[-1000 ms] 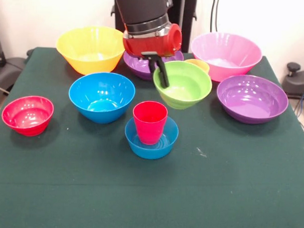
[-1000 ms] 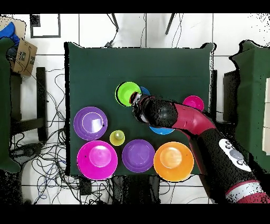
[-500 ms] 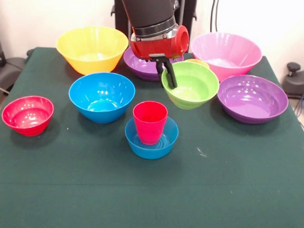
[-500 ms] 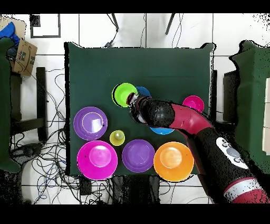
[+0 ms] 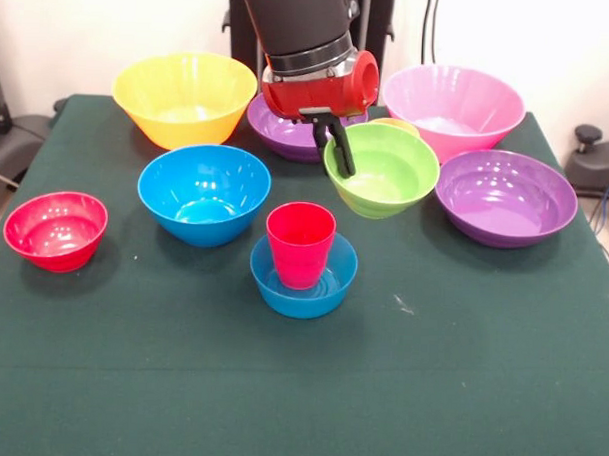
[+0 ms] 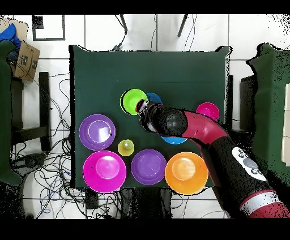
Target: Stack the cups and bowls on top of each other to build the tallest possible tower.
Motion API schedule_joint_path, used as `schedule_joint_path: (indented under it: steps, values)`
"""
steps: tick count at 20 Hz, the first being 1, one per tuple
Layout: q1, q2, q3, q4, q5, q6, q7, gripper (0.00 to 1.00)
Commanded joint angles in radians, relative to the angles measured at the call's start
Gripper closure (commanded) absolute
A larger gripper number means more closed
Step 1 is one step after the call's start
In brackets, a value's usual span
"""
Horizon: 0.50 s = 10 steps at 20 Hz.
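The tower is only a red cup [image 5: 300, 244] standing in the small blue bowl [image 5: 303, 282], while the claw [image 5: 334, 149] grips the lime green bowl [image 5: 381, 171] by its rim, lifted off the bench [image 5: 179, 384] just behind; every other bowl waits unstacked.

table [image 5: 499, 395]: dark green cloth | cardboard box [image 6: 22, 61]: floor beside table | cables [image 6: 54, 119]: floor

Seven bowls [image 5: 203, 191] and two cups [image 5: 300, 244] sit on the table [image 5: 299, 388].

end effector [image 5: 336, 159] | clamps lime green bowl [image 5: 382, 171] rim | bowl lifted
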<state>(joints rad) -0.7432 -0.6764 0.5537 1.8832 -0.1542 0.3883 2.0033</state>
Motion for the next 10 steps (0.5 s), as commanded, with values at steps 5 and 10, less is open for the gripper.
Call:
schedule_joint_path:
  steps: [5,10]
  values:
    - [0.031,-0.017,-0.026,-0.039,-0.04,0.06,0.003,1.0]
    - [0.027,-0.03,-0.025,-0.059,-0.028,0.103,-0.006,1.0]
